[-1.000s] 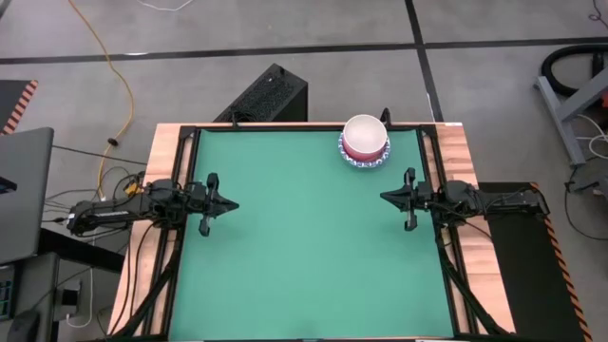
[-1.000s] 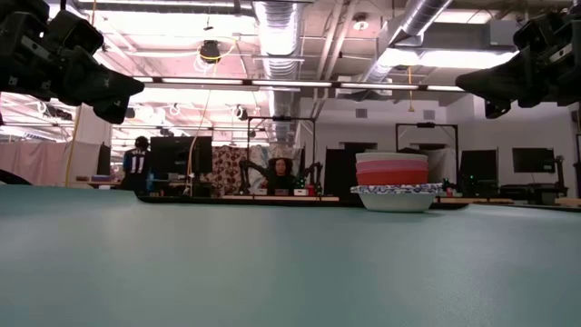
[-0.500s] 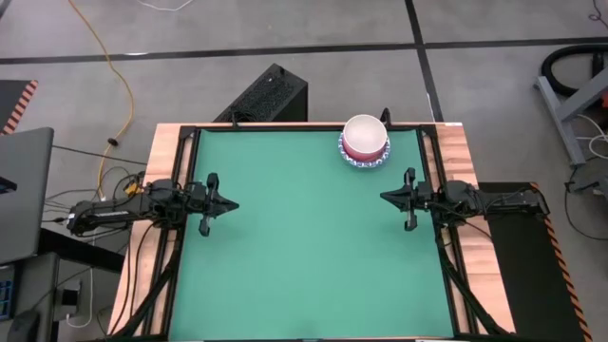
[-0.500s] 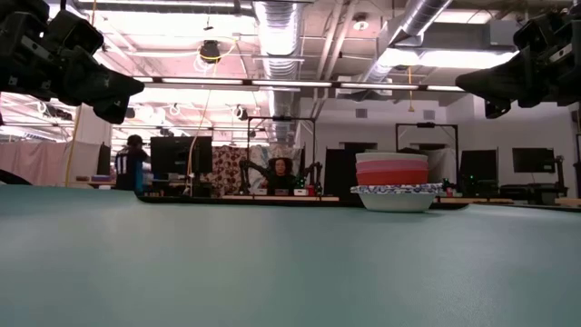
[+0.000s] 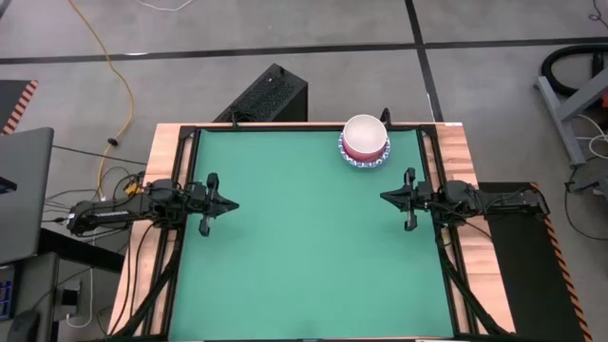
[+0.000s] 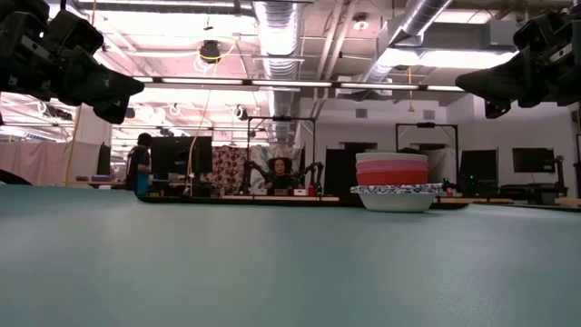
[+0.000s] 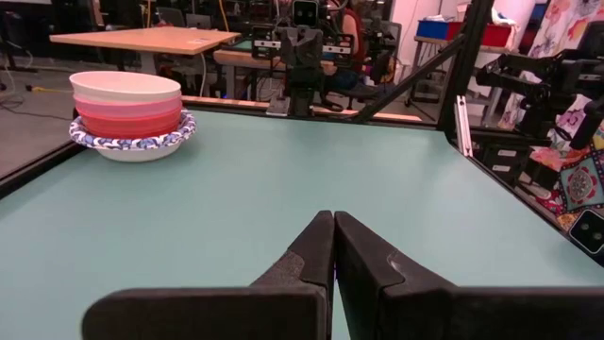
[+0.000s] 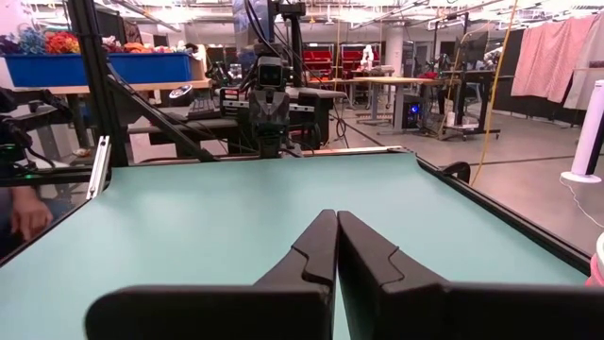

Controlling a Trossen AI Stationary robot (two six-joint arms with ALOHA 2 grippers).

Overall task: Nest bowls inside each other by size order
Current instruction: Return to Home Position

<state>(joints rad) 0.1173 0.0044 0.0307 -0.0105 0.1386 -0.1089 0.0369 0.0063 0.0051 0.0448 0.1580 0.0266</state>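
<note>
The bowls stand nested in one stack (image 5: 365, 140) at the table's far right corner: a white bowl with a blue patterned rim (image 6: 397, 195) rests on the green mat, with red and pink bowls (image 6: 391, 171) and an off-white bowl (image 7: 125, 85) inside it. Any further bowls in the stack are hidden. My left gripper (image 5: 232, 202) is shut and empty at the table's left edge, above the mat. My right gripper (image 5: 385, 197) is shut and empty at the right edge, nearer than the stack.
A black frame (image 5: 195, 133) runs around the green mat (image 5: 304, 237). The mat's middle and near part are bare. People stand and sit in the room beyond the table's far edge (image 6: 141, 163).
</note>
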